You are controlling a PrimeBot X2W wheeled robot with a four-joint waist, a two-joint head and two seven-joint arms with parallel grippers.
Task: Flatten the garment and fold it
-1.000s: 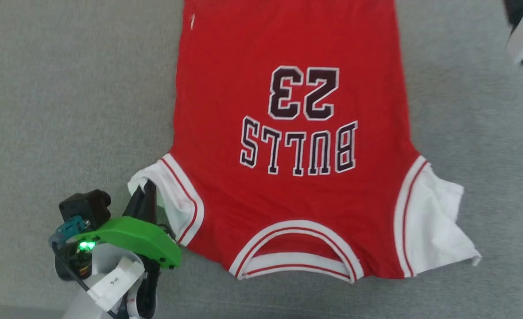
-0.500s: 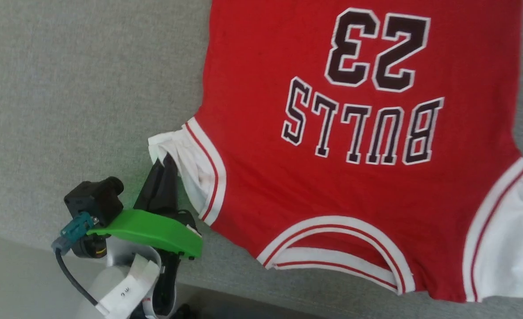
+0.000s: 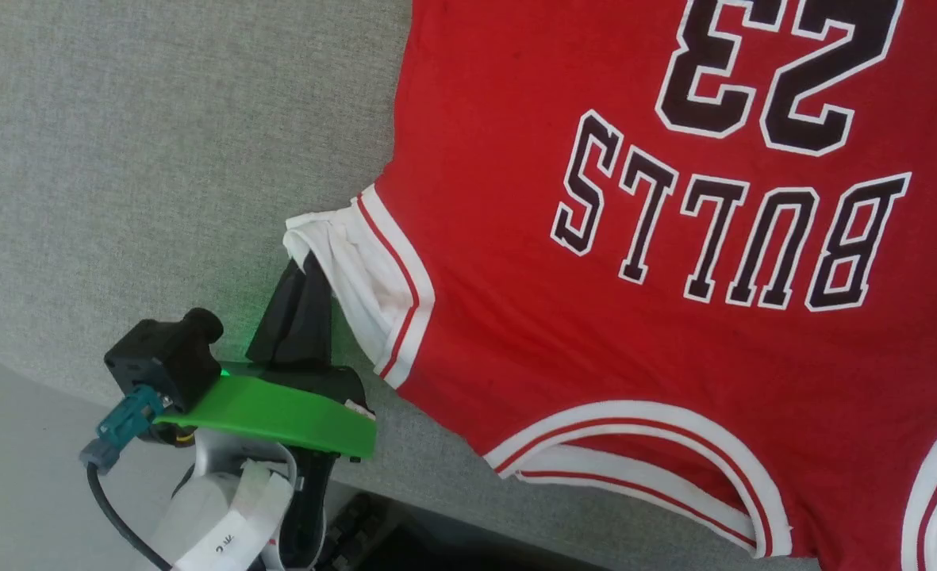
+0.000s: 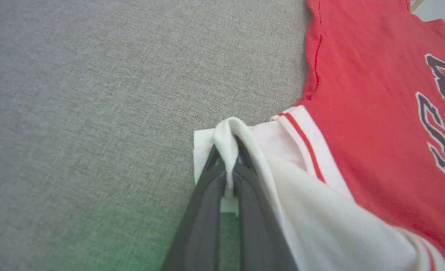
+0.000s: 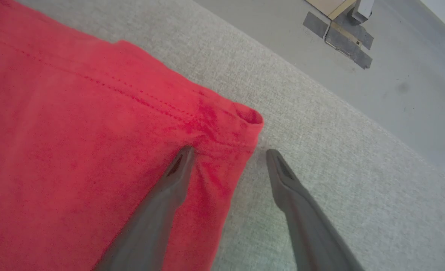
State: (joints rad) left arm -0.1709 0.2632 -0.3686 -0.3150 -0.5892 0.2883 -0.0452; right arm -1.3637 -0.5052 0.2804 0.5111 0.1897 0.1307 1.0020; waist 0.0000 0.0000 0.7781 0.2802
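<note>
Garment (image 3: 595, 333): red jersey lying flat, front up, on the grey fabric-covered desk (image 3: 119, 159). In the head view its dark lettering (image 3: 722, 230) and the number (image 3: 777, 71) read upside down, and the striped collar (image 3: 643, 444) lies toward the near desk edge.

Left end effector (image 3: 303, 274): fingers closed together on the outer edge of the white sleeve (image 3: 357, 262) on the robot's left side. The left wrist view shows a fold of white cloth draped over the fingertips and pinched between them. The sleeve is bunched and lifted at that point, while its red-striped trim lies against the red body. A green cover (image 3: 278, 408) and a black camera (image 3: 163, 357) sit on this wrist.

Right end effector (image 5: 230, 152): fingers spread wide, holding nothing. It stands at a hemmed corner (image 5: 245, 120) of the red cloth, straddling the side edge. One finger lies over the red fabric, just short of the stitched hem; the other lies over bare desk. Contact with the cloth cannot be determined. The corner itself is slightly curled.

Floor (image 5: 395, 75): pale grey, visible beyond the far desk edge in the right wrist view.
</note>
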